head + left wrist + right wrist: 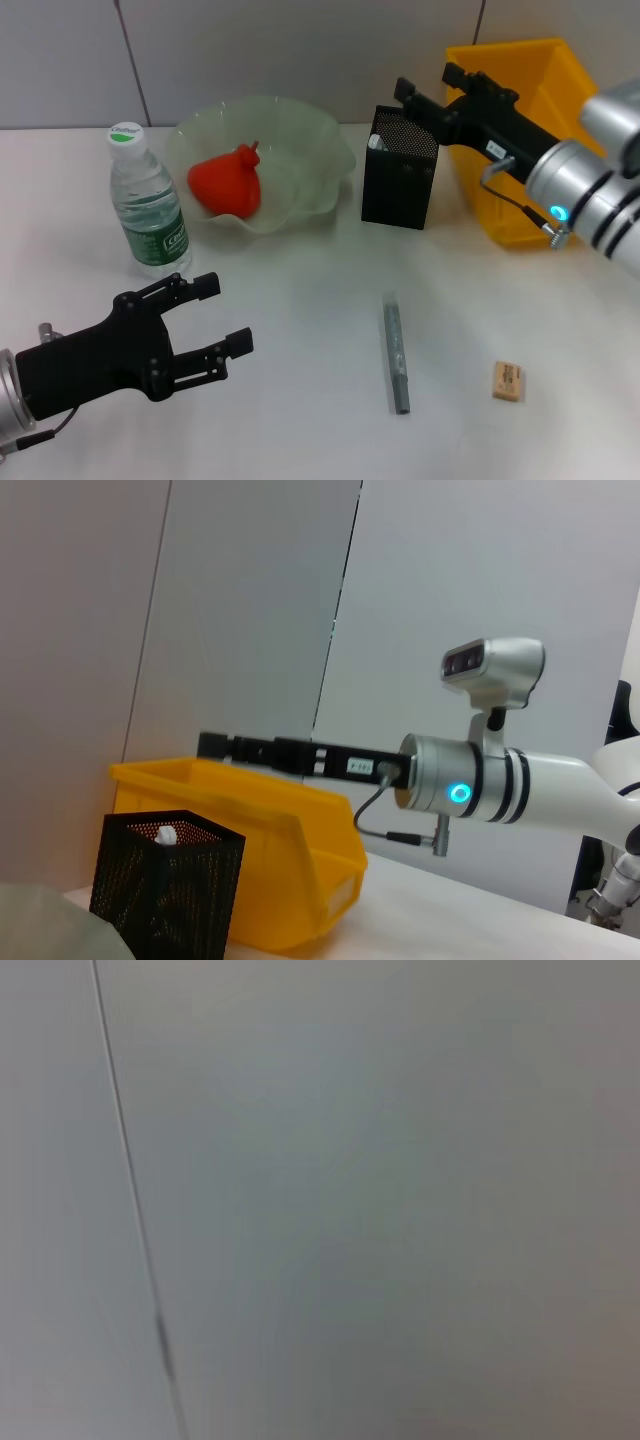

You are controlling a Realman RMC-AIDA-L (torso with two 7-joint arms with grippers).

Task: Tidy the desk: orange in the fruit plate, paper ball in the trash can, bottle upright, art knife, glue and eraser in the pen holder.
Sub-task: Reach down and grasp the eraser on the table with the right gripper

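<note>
Left pincer hangs spread wide and empty nearest, well short of the pen holder. Grey art knife and eraser lie on the desk before the holder; bottle upright, orange in fruit plate beside it. Right pincer, grip unclear, hovers above the holder, trash can just behind.

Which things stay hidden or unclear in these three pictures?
- Inside of the trash can: head view, the right gripper and arm cover it; paper ball not seen.
- Contents of the pen holder: left wrist view shows only a white tip.
- Right wrist view: only blank wall.
- Eraser: print too small.
</note>
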